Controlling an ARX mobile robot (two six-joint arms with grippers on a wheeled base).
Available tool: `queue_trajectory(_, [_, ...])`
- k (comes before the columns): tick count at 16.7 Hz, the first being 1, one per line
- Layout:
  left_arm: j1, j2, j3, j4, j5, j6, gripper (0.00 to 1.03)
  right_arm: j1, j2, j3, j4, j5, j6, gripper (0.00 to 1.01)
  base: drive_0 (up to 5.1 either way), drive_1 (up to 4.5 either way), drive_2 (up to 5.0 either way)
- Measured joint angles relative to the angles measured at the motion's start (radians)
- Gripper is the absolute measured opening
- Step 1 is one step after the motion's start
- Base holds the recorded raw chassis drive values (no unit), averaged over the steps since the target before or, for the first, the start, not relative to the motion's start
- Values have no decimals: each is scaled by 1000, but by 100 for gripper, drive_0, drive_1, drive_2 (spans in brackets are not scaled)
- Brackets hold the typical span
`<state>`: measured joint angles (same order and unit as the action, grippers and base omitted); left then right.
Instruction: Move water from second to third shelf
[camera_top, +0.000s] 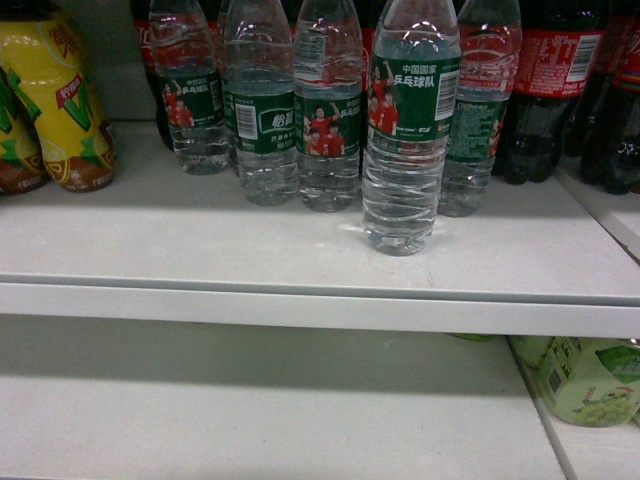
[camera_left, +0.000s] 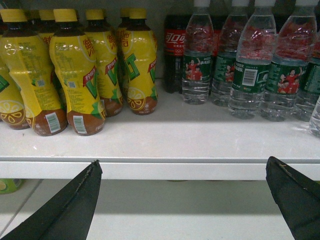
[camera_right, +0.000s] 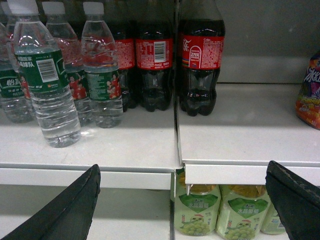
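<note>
The water (camera_top: 410, 130) stands upright near the front of the upper shelf (camera_top: 300, 255), before the other bottles. My left gripper (camera_left: 182, 200) and right gripper (camera_right: 182, 200) are wide open, holding nothing, below the shelf edge.

yellow tea bottles (camera_left: 75, 75) left; cola bottles (camera_right: 200, 60) right; green grape drinks (camera_right: 197, 215) below

The head view's top edge cuts off the water (camera_top: 410, 120) cap; lower-shelf jars (camera_right: 197, 212) sit half-hidden.
</note>
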<state>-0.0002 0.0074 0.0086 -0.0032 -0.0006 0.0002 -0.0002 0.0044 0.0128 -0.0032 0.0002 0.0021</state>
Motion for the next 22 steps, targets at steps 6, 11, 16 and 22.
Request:
queue_trajectory(6, [0, 0, 0, 0, 0, 0, 98, 0, 0, 0, 0, 0, 0, 98, 0, 0, 0])
queue_trajectory(11, [0, 0, 0, 0, 0, 0, 98, 0, 0, 0, 0, 0, 0, 98, 0, 0, 0])
queue_trajectory(16, [0, 0, 0, 0, 0, 0, 98, -50, 693, 360, 228, -165, 88, 98, 0, 0, 0])
queue_trajectory(22, [0, 0, 0, 0, 0, 0, 98, 212, 965, 394, 438, -57, 125, 98, 0, 0, 0])
